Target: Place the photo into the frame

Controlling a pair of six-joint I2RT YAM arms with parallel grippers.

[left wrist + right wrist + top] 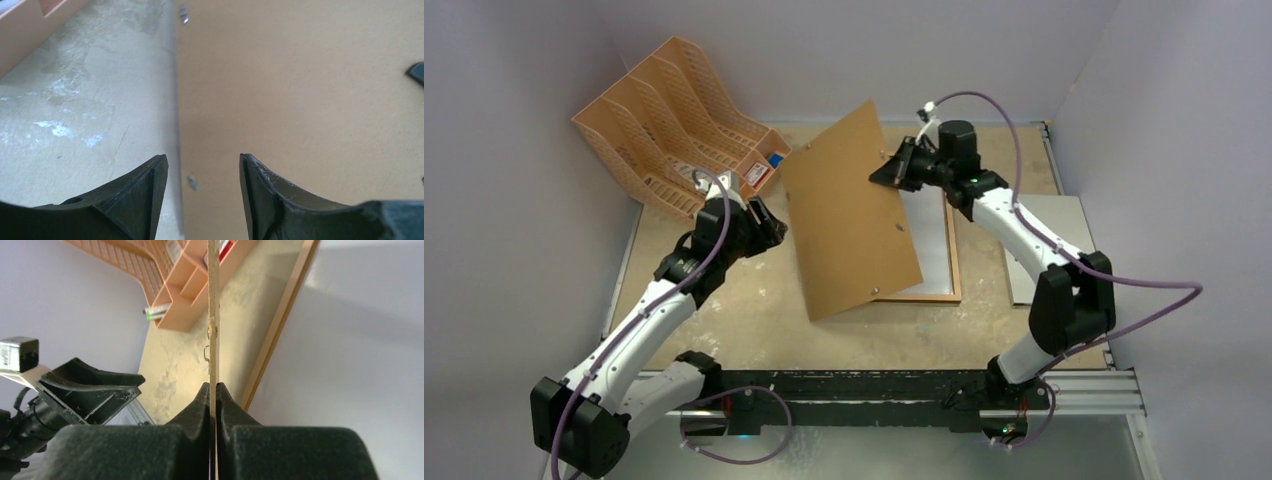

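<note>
Brown wooden frame (955, 262) — tan panel (849, 210), orange rack (659, 110) (latticed).

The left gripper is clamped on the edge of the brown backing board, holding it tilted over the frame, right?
No, the right gripper is clamped on the edge of the brown backing board, holding it tilted over the frame; the right wrist view shows it. The left gripper is open.

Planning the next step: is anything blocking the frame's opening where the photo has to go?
Yes. The brown backing panel, pinched at its edge by the right hand, hangs tilted over the left part of the frame. A pale sheet also fills the uncovered part of the opening.
</note>
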